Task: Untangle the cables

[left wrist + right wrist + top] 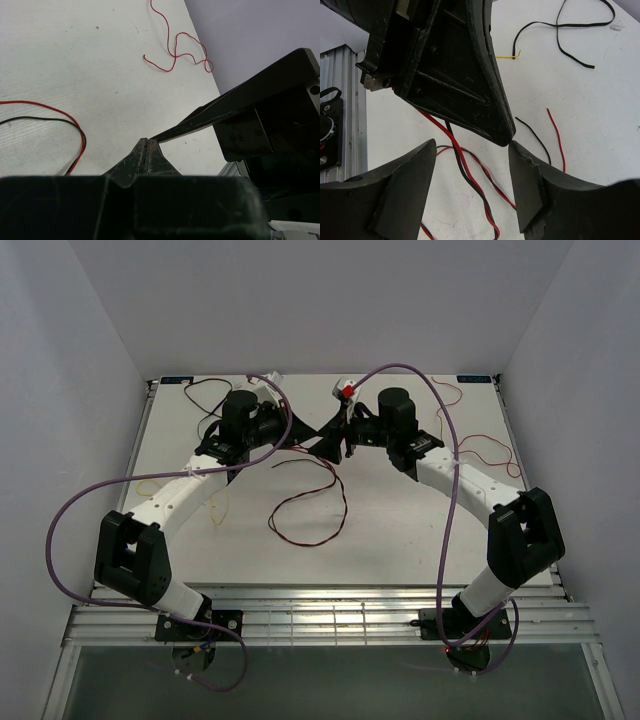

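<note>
The right tool stood open mid-frame, the left tool shut beside it; the cables lower left probably needed a slow, low pull apart.

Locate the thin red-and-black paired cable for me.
Top view: the thin red-and-black paired cable loops on the middle of the white table, on the near side of the left gripper and right gripper, between the two arms.

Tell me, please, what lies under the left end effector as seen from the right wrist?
A paired red and black cable emerges from beneath the left end effector onto the table. How far it runs underneath is hidden by its body.
</note>
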You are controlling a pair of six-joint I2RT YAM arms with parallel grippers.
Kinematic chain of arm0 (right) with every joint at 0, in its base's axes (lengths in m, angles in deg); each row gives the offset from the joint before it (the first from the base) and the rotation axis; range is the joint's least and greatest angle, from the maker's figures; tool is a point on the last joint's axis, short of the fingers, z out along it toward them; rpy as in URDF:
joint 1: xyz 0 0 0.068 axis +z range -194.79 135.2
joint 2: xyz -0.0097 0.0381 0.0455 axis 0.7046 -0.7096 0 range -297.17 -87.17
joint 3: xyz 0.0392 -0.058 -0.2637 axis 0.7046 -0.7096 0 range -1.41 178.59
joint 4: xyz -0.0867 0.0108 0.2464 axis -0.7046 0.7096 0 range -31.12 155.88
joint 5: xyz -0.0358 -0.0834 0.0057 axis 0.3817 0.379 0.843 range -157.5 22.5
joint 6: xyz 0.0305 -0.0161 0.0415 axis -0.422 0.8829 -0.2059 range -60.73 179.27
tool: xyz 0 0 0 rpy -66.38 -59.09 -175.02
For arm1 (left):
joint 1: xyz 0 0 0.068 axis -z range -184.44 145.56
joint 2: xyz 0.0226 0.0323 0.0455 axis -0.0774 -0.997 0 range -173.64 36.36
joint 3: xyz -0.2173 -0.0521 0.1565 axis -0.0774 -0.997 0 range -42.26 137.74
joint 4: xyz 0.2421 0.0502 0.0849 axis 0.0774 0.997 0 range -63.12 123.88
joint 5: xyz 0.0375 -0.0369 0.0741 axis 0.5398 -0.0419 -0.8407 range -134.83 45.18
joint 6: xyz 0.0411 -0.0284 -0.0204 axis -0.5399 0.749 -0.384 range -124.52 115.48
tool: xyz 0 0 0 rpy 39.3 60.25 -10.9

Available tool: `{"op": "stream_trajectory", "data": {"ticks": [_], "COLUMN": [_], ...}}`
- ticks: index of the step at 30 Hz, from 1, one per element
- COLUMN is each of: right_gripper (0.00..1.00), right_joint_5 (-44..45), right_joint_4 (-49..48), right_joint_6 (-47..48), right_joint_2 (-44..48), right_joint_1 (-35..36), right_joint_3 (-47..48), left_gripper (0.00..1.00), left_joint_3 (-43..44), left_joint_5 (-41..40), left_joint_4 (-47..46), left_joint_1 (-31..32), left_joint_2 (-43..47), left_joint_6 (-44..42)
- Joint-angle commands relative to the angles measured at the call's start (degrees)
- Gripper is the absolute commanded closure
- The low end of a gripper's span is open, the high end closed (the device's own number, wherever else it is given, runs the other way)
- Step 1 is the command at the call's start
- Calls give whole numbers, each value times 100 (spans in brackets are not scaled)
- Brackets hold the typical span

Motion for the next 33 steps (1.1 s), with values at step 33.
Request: {"op": "stream_trajectory", "data": {"ticks": [33], "right_gripper": [67], "right_joint_5": [-1073], "right_joint_4": [-404], "right_joint_6": [92], "right_joint_2": [-324], "right_joint_1": [166], "right_joint_3": [131], "left_gripper": [100], "left_joint_3": [385], "left_joint_5": [538], "left_joint_4": [-499], "left_joint_1": [150], "left_joint_2": [319], "left_joint_6": [271]}}
